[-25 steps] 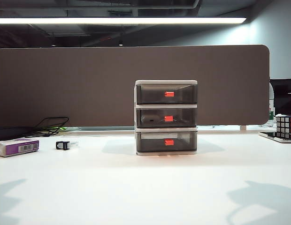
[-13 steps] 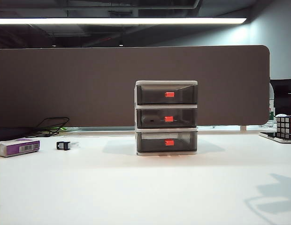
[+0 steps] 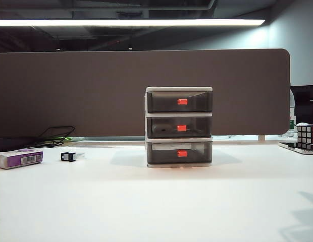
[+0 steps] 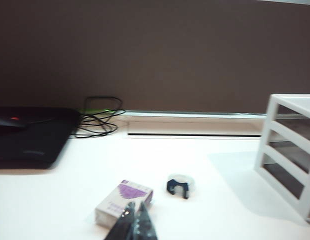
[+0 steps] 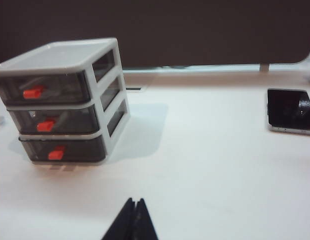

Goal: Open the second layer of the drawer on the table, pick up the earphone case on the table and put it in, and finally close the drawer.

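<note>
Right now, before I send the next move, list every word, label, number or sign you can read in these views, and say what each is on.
No text can be read in any view.
Flat purple-and-white cardboard box: barcode label and print, too small and blurred to read.
Three-tier white-framed drawer unit: plain red-orange tabs, no lettering.
Dark flat phone: blank screen.
Left gripper and right gripper, both shut over the white table: no markings.

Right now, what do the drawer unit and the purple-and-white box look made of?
The drawer: looks like plastic. White opaque frame, smoky grey see-through fronts, red-orange tabs; the second layer lets its contents show dimly. The purple-and-white box: probably printed cardboard, matte, crisp folded edges, barcode label. Left gripper and right gripper hang shut over the table.
</note>
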### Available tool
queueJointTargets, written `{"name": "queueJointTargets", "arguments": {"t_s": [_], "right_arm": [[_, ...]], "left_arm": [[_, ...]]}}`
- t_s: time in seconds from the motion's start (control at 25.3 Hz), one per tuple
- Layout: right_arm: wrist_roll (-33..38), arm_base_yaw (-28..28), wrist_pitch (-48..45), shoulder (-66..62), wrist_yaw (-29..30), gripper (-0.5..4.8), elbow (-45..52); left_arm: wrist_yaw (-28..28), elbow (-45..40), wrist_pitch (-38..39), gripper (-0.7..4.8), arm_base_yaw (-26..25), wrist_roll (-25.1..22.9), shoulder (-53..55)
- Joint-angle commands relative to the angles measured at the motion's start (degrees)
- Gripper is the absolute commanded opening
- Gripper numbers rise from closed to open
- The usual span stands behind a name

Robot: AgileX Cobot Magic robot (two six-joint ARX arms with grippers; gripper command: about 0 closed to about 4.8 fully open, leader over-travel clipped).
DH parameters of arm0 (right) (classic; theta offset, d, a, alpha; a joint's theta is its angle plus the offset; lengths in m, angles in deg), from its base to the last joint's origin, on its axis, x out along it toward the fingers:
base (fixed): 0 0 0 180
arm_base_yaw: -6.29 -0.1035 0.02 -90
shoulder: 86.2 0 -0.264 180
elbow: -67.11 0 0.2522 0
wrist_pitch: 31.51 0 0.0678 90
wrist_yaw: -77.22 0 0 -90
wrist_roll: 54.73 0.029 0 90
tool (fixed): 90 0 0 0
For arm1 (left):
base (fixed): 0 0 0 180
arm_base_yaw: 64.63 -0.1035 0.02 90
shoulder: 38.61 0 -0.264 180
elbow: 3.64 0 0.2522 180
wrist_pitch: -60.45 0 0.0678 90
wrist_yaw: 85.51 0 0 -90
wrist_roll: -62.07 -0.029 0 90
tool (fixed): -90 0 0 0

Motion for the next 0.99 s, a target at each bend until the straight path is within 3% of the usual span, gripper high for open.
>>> {"name": "queueJointTargets", "arguments": {"t_s": [0.04, 0.32, 0.99], "right_arm": [[0.2, 0.31, 2.99, -0.46, -3.5, -0.05, 0.28], [0.31, 0.28, 2.73, -0.17, -11.43, -0.05, 0.26], [0.35, 0.28, 2.91, -0.2, -11.23, -0.05, 0.26]], "left_arm": [[0.42, 0.35, 0.17, -0.06, -0.04, -0.26, 0.02], [0.46, 0.33, 5.03, -0.06, 0.09, -0.07, 0.17], [0.24, 0.33, 8.17, -0.05, 0.09, -0.04, 0.17]]}}
